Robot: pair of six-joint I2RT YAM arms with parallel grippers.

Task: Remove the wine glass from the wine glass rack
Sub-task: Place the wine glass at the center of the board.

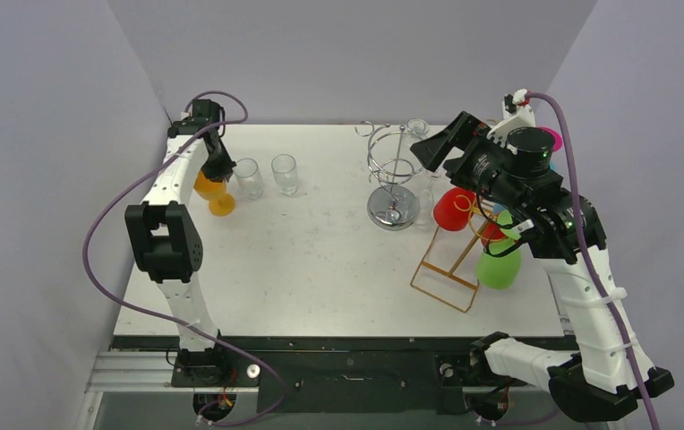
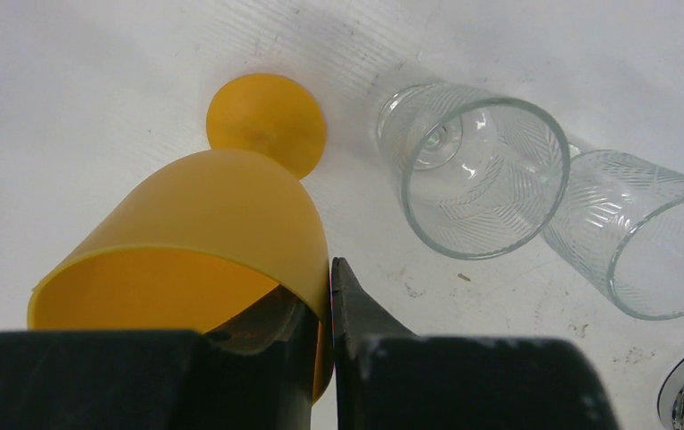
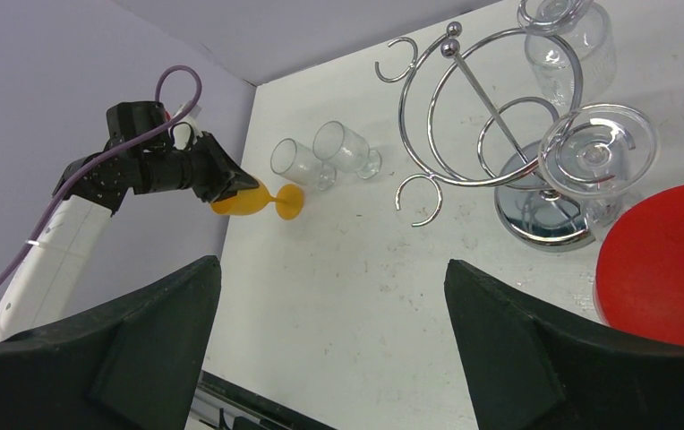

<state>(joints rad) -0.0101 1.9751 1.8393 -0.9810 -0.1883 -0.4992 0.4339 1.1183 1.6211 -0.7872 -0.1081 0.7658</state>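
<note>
An orange wine glass [image 1: 216, 191] [image 2: 222, 206] [image 3: 251, 199] is at the table's back left, its foot [image 2: 267, 121] down on the white surface. My left gripper [image 1: 218, 164] [image 2: 331, 285] is shut on its rim, one finger inside the bowl and one outside. The chrome wine glass rack [image 1: 392, 184] [image 3: 464, 116] stands at the back centre, with two clear wine glasses [image 3: 598, 157] [image 3: 571, 45] hanging upside down from its rings. My right gripper [image 1: 434, 148] [image 3: 334, 262] hovers open to the right of the rack, above the table, with nothing between its fingers.
Two clear glasses [image 1: 249, 176] [image 1: 285, 173] [image 2: 477, 170] [image 2: 652, 233] stand upright just right of the orange one. A gold wire rack [image 1: 450, 269] on the right carries a red glass [image 1: 453, 209] [image 3: 670, 260] and a green glass [image 1: 500, 264].
</note>
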